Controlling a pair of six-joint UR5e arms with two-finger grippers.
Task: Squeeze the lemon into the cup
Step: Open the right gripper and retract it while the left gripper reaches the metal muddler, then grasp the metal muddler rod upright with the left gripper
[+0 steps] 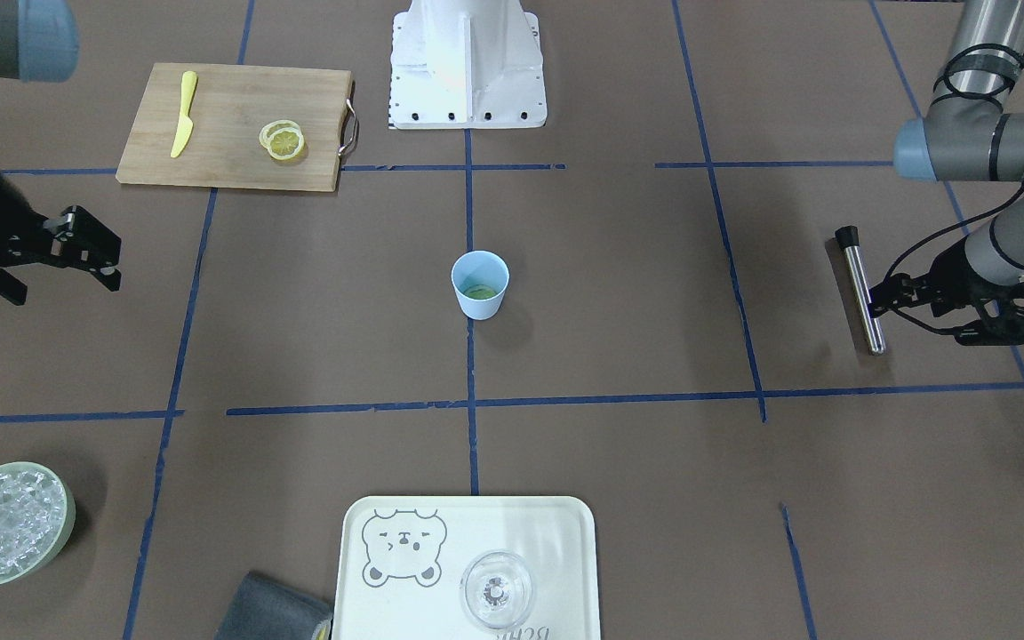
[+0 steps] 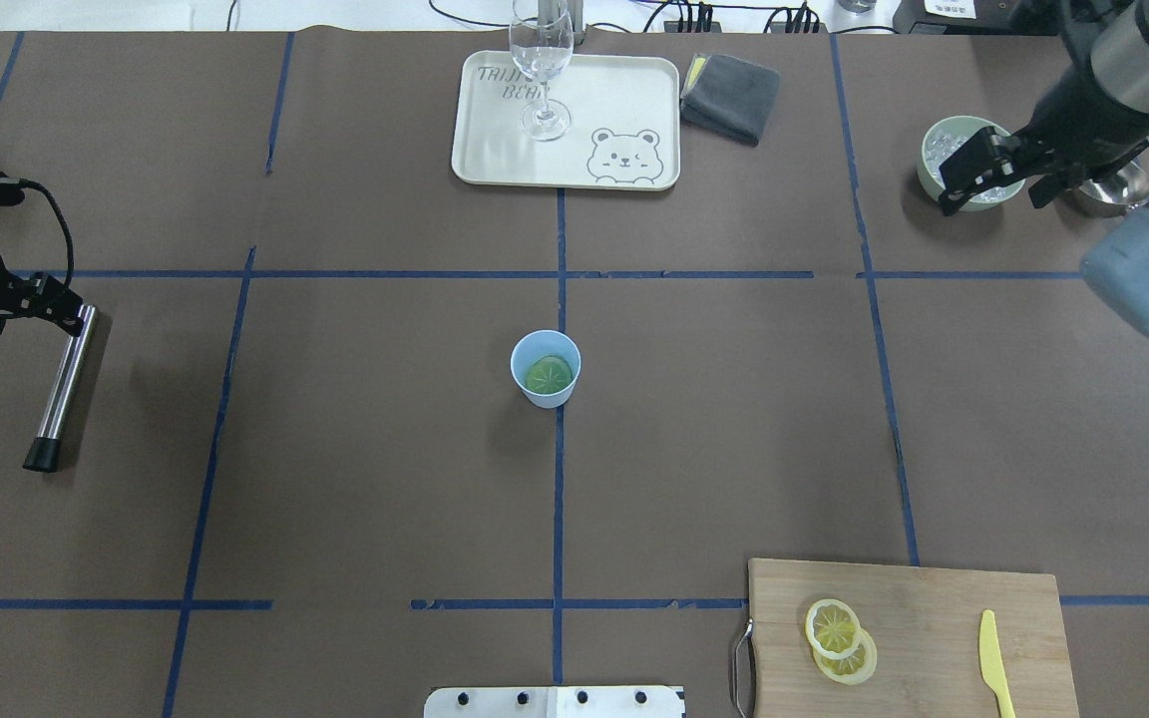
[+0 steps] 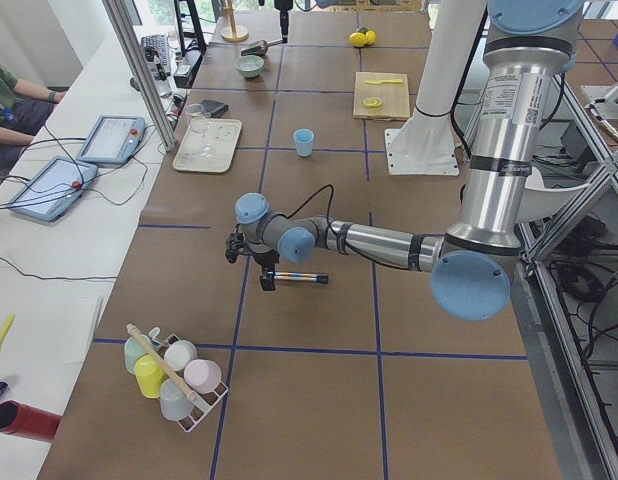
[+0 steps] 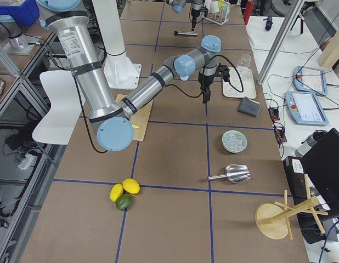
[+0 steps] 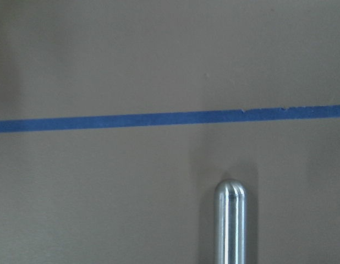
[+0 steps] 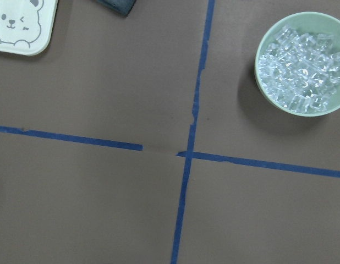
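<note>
The pale-blue cup (image 1: 480, 284) stands upright at the table's middle, also in the overhead view (image 2: 546, 368). A round greenish slice (image 2: 548, 375) lies in its bottom. Two lemon slices (image 1: 282, 140) overlap on the wooden cutting board (image 1: 228, 98), seen too in the overhead view (image 2: 840, 641). My left gripper (image 1: 956, 311) is open and empty, low over the far end of a steel rod (image 1: 861, 289). My right gripper (image 1: 32, 271) is open and empty, raised near the bowl of ice (image 2: 963, 150), far from the cup and the slices.
A yellow plastic knife (image 1: 183, 114) lies on the board. A white bear tray (image 1: 441, 516) holds a clear glass (image 1: 496, 589), with a grey cloth (image 2: 729, 95) beside it. The robot base (image 1: 468, 62) stands behind the cup.
</note>
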